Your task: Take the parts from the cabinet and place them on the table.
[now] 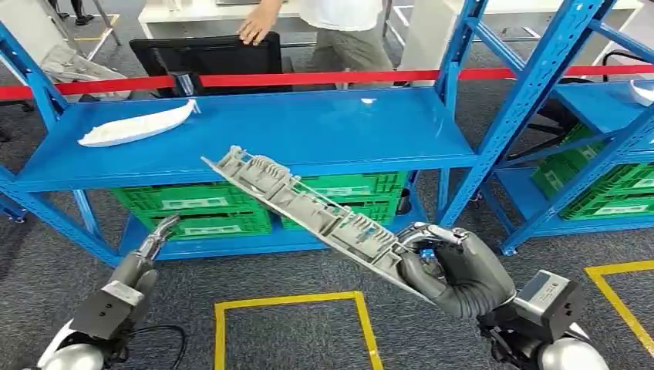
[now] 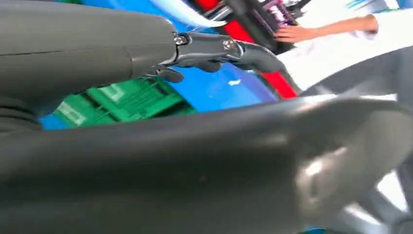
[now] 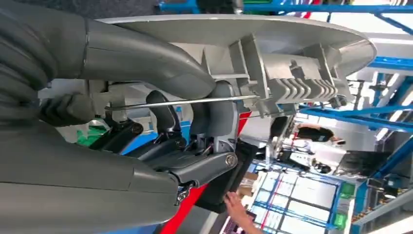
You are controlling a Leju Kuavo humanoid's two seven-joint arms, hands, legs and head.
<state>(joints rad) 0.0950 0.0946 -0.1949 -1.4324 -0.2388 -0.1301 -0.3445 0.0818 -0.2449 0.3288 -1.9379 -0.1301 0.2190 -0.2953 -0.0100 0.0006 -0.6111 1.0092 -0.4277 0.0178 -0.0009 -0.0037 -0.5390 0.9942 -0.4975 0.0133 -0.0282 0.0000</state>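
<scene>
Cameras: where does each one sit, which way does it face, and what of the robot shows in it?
Head view: high on the body, facing forward and down at the blue shelf; left hand empty, right hand gripping the grey part.
Left wrist view: behind the left hand, facing shelf and green crates.
Right wrist view: behind the right hand, along the grey part.
Shared: all show a person's hand.

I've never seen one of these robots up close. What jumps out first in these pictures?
First, the long grey ribbed part that the right hand holds by one end, slanting up in front of the blue shelf. A white part lies on that shelf's left side, green crates sit below, and a person stands behind a red tape.
</scene>
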